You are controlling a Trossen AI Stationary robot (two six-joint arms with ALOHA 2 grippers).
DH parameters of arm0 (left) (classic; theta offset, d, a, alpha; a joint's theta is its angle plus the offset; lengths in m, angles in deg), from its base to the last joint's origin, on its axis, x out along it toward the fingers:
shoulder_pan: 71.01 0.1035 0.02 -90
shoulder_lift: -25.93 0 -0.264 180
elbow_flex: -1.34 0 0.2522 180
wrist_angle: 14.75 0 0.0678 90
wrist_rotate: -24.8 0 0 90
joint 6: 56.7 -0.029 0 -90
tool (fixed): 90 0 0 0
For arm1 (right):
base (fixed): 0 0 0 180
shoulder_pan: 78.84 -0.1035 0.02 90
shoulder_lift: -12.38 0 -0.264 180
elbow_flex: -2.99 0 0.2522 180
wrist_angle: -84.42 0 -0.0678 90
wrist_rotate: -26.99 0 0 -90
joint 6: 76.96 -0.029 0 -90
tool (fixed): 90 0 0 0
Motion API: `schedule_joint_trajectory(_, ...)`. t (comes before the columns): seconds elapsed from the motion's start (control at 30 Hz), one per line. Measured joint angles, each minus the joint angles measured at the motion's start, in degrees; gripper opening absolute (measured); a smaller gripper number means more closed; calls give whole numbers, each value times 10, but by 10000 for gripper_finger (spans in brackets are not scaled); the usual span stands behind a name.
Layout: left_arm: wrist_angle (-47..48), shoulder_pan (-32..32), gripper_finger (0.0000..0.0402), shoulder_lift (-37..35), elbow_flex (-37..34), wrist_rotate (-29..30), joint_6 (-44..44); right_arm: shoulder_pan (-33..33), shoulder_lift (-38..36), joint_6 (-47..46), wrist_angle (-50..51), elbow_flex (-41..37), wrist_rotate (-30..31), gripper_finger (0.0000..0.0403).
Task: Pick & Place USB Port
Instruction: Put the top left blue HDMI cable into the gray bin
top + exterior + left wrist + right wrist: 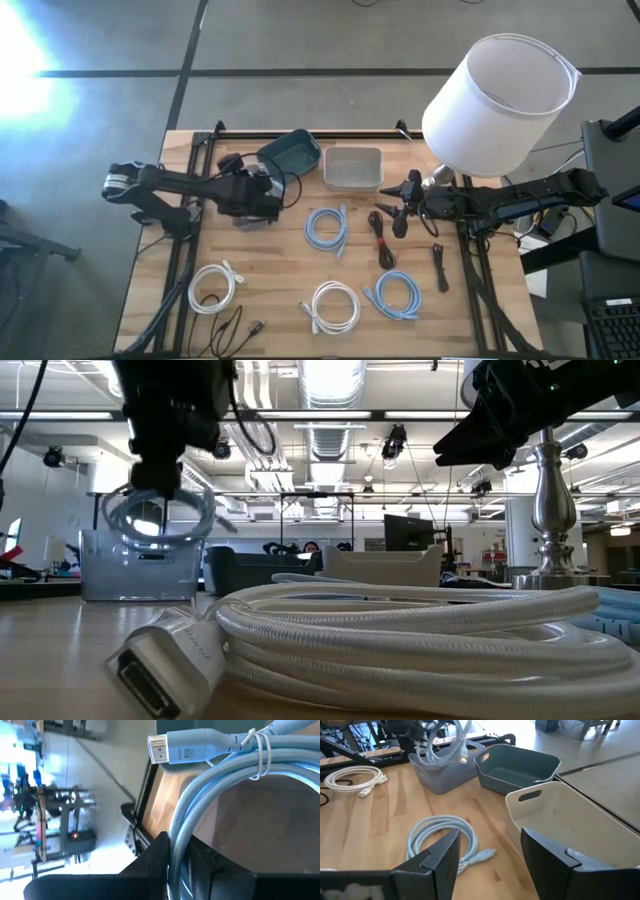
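Observation:
My left gripper [256, 197] is shut on a light blue coiled HDMI cable [235, 775], whose plug [165, 749] juts out of the coil. In the low view the coil [160, 515] hangs under the gripper [158, 478], just above a clear bin [138, 568]. The right wrist view shows this bin [440, 777] to be pale and translucent, with the coil [451, 742] over it. My right gripper [402, 207] is open and hovers over the table near a black cable [380, 238], touching nothing. My left gripper pinches the bundled strands of the light blue coil [178, 851] between its two fingers, coming from above and slanting down. The coil hangs below the fingers, lifted clear of the table, and its lower loop is level with the clear bin's rim [140, 532].
A dark teal bin [291, 155] and a white bin [352, 168] stand at the table's far side. Light blue coils [325, 226] [396, 296], white coils [335, 305] [215, 286] and black cables [236, 330] [440, 266] lie about. A lamp [498, 92] stands at the far right.

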Motion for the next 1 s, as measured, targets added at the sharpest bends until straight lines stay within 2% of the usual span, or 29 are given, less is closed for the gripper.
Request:
schedule_joint_trajectory(0.1, -40, 24, 51, 0, -45, -17, -5, 0, 0, 3, -4, 0, 1, 205)
schedule_joint_trajectory(0.3, -148, 56, 51, 0, -125, -10, -23, 0, 0, 26, -17, 0, 1, 205)
schedule_joint_trajectory(0.47, -196, 69, 55, 0, -160, -11, -22, 0, 0, 28, -17, 0, 1, 205)
schedule_joint_trajectory(0.73, -215, 73, 119, 0, -157, -10, -26, 0, 0, 25, -17, 0, 1, 205)
schedule_joint_trajectory(1.0, -213, 73, 182, 0, -107, -10, -56, 0, 0, 17, -16, -1, 1, 205)
